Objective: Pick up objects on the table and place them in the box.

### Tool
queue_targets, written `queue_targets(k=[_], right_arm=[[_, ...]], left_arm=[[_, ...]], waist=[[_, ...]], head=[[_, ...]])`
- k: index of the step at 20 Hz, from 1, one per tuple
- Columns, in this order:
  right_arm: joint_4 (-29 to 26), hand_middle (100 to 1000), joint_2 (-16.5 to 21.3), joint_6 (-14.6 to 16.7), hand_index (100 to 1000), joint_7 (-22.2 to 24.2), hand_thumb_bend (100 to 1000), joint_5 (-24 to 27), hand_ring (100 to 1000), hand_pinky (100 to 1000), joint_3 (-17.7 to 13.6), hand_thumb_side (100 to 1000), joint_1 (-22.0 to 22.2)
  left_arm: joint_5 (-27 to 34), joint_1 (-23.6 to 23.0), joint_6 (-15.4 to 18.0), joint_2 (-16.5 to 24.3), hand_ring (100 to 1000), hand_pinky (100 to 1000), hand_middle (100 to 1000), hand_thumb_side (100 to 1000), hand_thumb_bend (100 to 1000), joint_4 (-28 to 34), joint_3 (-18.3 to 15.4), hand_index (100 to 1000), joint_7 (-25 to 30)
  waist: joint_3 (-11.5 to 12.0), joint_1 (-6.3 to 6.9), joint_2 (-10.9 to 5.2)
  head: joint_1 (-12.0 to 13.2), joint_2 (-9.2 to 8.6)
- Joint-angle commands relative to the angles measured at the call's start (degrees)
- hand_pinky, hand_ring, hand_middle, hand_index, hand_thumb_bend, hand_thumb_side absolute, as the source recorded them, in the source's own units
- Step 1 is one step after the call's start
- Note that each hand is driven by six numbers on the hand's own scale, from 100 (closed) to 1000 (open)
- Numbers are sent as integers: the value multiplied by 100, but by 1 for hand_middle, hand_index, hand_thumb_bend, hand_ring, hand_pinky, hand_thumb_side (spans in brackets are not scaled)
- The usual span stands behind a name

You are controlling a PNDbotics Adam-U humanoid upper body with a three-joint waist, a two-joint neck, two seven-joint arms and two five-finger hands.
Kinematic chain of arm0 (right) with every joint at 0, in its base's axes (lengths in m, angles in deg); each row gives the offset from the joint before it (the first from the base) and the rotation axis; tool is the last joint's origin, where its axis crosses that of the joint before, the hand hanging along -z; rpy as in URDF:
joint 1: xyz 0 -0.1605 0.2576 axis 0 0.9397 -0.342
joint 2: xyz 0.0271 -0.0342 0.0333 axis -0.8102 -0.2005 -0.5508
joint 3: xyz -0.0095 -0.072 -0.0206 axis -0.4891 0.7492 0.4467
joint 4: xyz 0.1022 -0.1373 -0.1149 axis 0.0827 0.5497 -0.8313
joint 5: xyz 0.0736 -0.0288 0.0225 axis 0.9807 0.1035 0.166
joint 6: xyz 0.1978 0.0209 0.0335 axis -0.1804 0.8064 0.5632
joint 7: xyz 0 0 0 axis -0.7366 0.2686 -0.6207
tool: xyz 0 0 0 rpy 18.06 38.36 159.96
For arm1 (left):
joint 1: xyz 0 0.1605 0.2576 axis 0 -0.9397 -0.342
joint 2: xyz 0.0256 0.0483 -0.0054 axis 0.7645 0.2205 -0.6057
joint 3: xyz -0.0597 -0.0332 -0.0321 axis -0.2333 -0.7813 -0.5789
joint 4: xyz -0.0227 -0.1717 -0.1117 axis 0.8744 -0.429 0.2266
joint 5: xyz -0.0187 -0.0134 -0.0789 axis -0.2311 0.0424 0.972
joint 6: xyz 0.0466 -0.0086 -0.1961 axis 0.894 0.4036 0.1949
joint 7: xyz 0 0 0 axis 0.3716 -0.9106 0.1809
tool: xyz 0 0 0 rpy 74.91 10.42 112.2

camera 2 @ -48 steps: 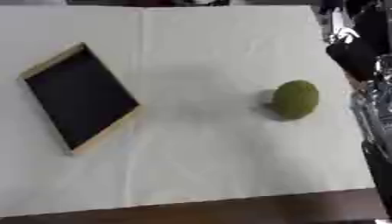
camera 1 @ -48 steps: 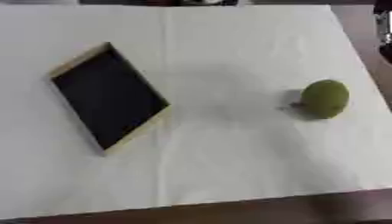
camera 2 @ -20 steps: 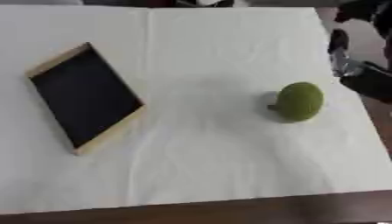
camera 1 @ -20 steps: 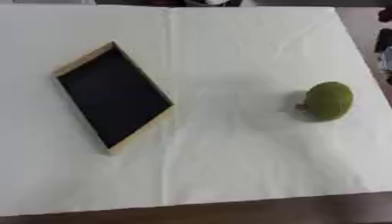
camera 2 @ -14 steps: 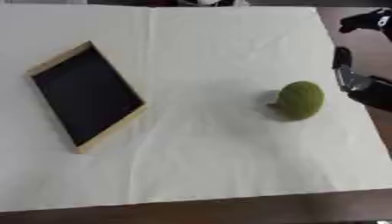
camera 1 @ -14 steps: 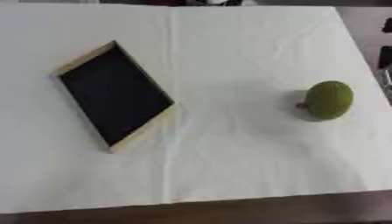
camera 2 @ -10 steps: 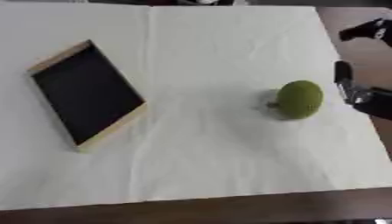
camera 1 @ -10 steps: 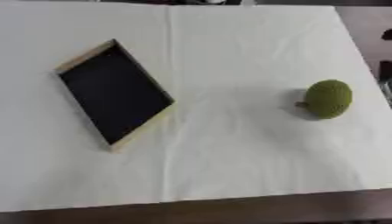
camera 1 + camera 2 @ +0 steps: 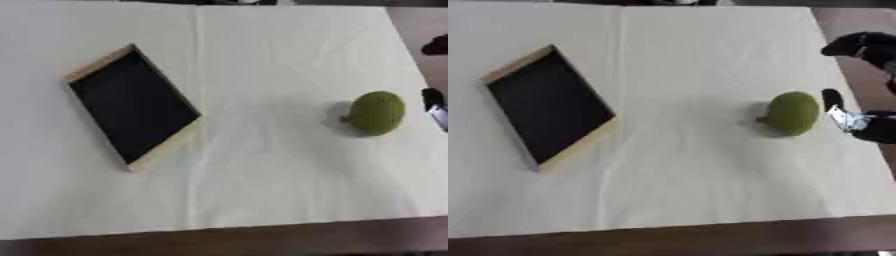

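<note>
A round green fruit (image 9: 792,113) lies on the white table at the right. My right hand (image 9: 859,120) is just to its right at the table's edge, open, with the thumb near the fruit and the fingers (image 9: 861,46) spread farther back; it does not touch the fruit. The box (image 9: 132,105), a shallow tray with a black inside and a pale wooden rim, lies askew at the left. My left hand shows in no view.
The white cloth (image 9: 262,45) covers the table. Its front edge (image 9: 227,227) runs along the bottom, with dark table wood beyond. The right edge lies close behind the fruit.
My right hand has come in from the right edge and moved down closer to the fruit. The fruit and the box have not moved.
</note>
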Motion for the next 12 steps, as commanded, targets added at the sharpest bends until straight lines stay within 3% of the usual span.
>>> queue_targets(k=[1, 2, 4, 6, 8, 10, 12], right_arm=[[-91, 807, 397, -160, 889, 281, 122, -81, 903, 876, 76, 222, -92], [-91, 809, 430, -230, 884, 367, 180, -68, 905, 874, 99, 200, -108], [-91, 809, 480, -388, 884, 493, 186, -60, 905, 874, 127, 197, -146], [-91, 810, 543, -481, 876, 590, 273, -45, 912, 876, 177, 121, -207], [-91, 810, 627, -560, 870, 671, 348, 38, 917, 879, 254, 100, -296], [-91, 810, 701, -622, 866, 741, 388, 130, 923, 883, 318, 100, -371], [-91, 809, 756, -687, 862, 813, 356, 258, 929, 885, 375, 100, -416]], left_arm=[[-3, 20, -2, 162, 677, 691, 709, 603, 100, 116, -16, 762, 14], [0, 23, -8, 158, 677, 691, 710, 604, 100, 116, -15, 762, 16], [6, 25, -34, 150, 677, 691, 710, 604, 100, 116, -17, 762, 4], [10, 29, -48, 150, 675, 691, 707, 604, 100, 116, -12, 758, -1], [12, 35, -60, 148, 675, 691, 707, 604, 100, 116, -4, 758, 0], [9, 35, -68, 143, 674, 690, 706, 605, 100, 116, -3, 757, 0], [5, 36, -81, 140, 673, 690, 705, 605, 100, 116, -2, 756, -3]], waist=[[11, -2, -89], [15, -3, -88], [22, -4, -87], [28, -3, -89], [39, -2, -88], [52, -2, -85], [59, -7, -81]], head=[[-41, 24], [-53, 16], [-66, -2], [-74, -15], [-88, -28], [-101, -35], [-107, -39]])
